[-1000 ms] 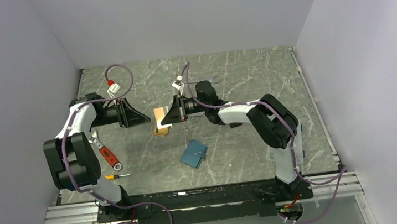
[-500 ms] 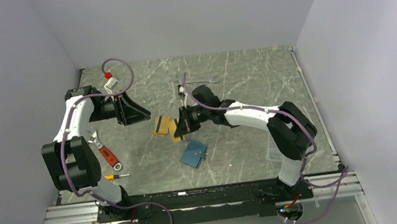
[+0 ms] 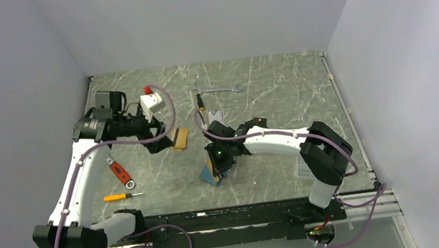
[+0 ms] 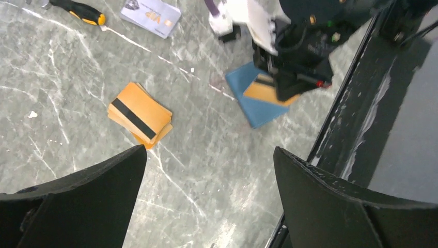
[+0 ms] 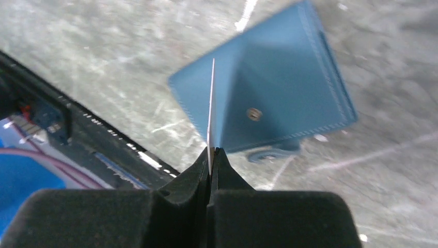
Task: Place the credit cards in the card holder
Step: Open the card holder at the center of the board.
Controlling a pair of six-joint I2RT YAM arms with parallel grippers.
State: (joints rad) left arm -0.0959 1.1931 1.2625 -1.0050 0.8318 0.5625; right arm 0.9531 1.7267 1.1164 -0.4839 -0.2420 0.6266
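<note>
One card is pinched on edge in the right gripper, jaws pressed tight on its upper end, so it stands upright just over the holder. The holder lies flat on the table, near side, about centre. From the wrist view you can't tell if the card's edge is in a pocket or just resting on the leather.

The rest of the cards sit in a loose stack, left of the holder and a bit farther back. The left gripper hangs over them with its fingers spread wide, holding nothing.

Handling-wise, the card looks light, thin and stiff, with maybe a little flex, and it's slick plastic. Gripping one short end seems right, since the free end can lead into the slot. With that small a bite, though, it could pivot if it catches on a seam.

The holder is probably the trickier bit. It's soft and light, so it'll likely skate on the smooth stone when pushed, and pinning it down by a corner would help.

The stacked cards lie flat, so the fanned-out overhanging edges look like the easiest place to grab.
</note>
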